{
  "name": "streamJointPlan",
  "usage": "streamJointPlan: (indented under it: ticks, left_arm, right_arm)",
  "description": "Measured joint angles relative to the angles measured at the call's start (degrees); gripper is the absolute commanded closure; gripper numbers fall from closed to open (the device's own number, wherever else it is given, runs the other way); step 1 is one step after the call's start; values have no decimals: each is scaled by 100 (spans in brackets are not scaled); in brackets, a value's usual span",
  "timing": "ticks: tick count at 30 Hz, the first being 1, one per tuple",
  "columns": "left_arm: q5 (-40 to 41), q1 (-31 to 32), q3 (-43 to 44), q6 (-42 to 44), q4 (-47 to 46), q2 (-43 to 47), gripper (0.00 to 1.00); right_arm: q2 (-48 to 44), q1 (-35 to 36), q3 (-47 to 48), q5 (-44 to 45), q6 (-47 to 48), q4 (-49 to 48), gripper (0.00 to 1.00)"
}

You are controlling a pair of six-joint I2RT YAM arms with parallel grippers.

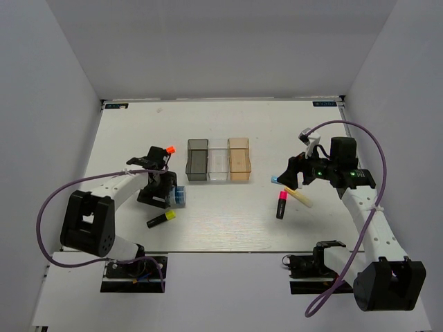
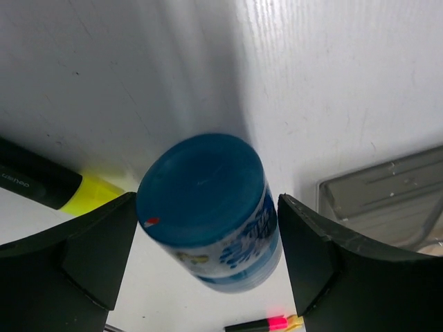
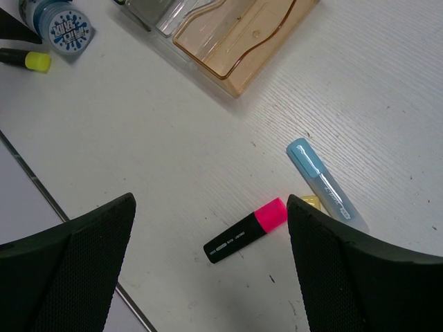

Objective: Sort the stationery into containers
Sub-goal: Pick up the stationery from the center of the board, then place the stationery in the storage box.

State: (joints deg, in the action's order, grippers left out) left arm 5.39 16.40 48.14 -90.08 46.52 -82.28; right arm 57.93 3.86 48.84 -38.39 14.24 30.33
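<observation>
My left gripper (image 2: 207, 207) is shut on the blue round roll (image 2: 201, 183), which stands on the table and fills the gap between the jaws; the roll also shows in the top view (image 1: 180, 196). A yellow-ended highlighter (image 1: 160, 219) lies just in front of it. The dark grey (image 1: 197, 159), clear (image 1: 218, 160) and amber (image 1: 239, 159) bins stand side by side mid-table. My right gripper (image 3: 210, 200) is open and empty above a pink-ended highlighter (image 3: 246, 230). A light-blue bar (image 3: 325, 185) and a pale-yellow bar (image 1: 301, 199) lie beside it.
The table's front edge (image 3: 41, 187) runs in front of the pink highlighter. White walls enclose the table on the left, right and far sides. The grey bin's corner (image 2: 381, 194) is close to the right of my left gripper.
</observation>
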Motion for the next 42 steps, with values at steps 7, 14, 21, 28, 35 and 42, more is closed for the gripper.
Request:
streamJointPlan:
  ticks: [7, 14, 21, 28, 35, 42]
  left_arm:
    - [22, -50, -2, -2, -11, -238, 9]
    - [42, -61, 0, -35, -20, -514, 14]
    - [85, -61, 37, -39, -13, -623, 62]
    - [125, -107, 107, 369, -81, -625, 100]
    - [522, -92, 914, 1947, -24, -223, 100]
    - [461, 389, 1578, 4572, -828, 503, 100]
  right_arm:
    - [-22, 0, 0, -2, 22, 0, 9]
    - [-26, 0, 0, -24, 28, 2, 9]
    - [-42, 0, 0, -42, 39, 4, 9]
    - [-103, 0, 0, -42, 46, 4, 9]
    - [-111, 0, -7, -118, 116, 42, 100]
    - [-87, 0, -96, -256, 173, 105, 14]
